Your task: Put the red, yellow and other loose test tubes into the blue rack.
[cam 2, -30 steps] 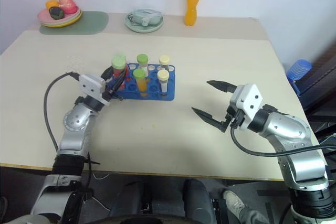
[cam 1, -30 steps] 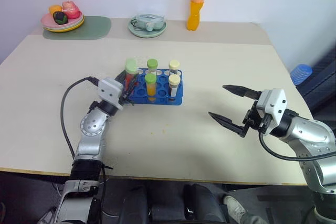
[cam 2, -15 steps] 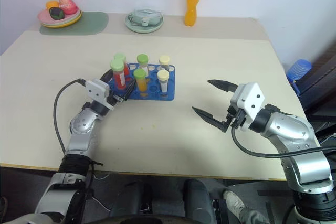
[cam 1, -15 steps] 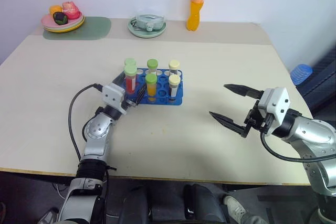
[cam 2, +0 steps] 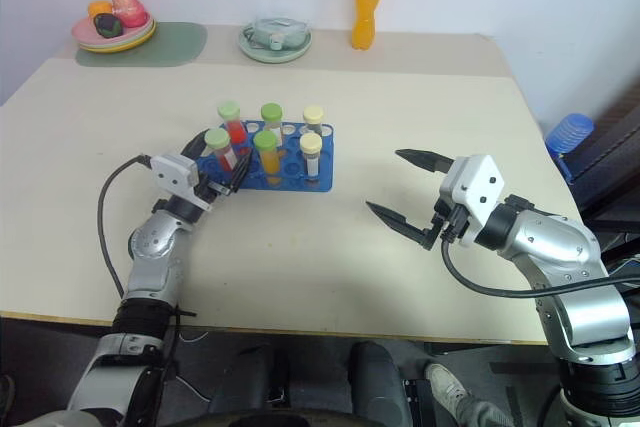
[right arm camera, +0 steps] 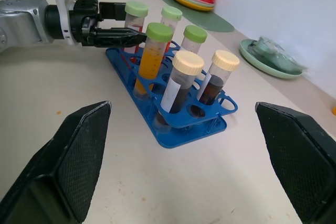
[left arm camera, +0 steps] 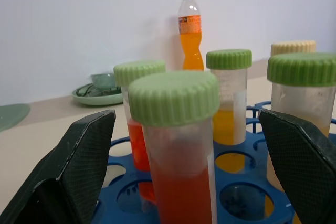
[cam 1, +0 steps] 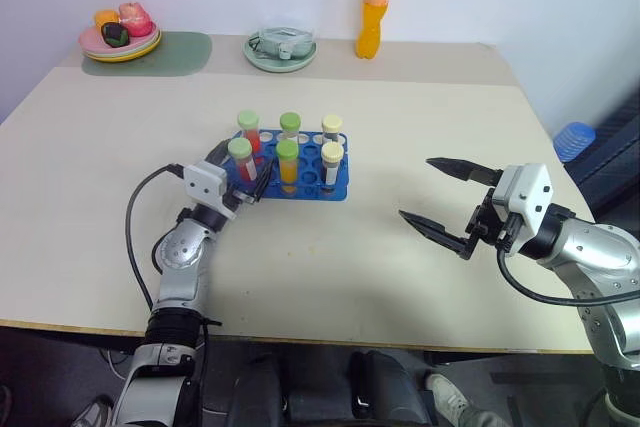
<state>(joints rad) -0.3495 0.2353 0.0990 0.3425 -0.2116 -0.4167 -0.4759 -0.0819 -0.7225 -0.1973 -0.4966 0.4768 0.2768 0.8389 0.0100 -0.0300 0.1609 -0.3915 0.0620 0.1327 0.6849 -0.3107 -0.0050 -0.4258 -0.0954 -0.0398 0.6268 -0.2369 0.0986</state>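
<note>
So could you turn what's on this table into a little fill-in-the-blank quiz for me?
1. The test tubes stand in a rack coloured ____.
2. The rack holds ____ tubes.
3. Four tubes have green caps; two have ____ caps.
4. The bottle at the far edge of the table holds an ____ drink.

Missing words: blue; six; yellow; orange

The near red tube (left arm camera: 176,145) gets cut off at the bottom edge in the left wrist view, and the blue rack's (left arm camera: 239,211) holes behind it are mostly hidden.
</note>
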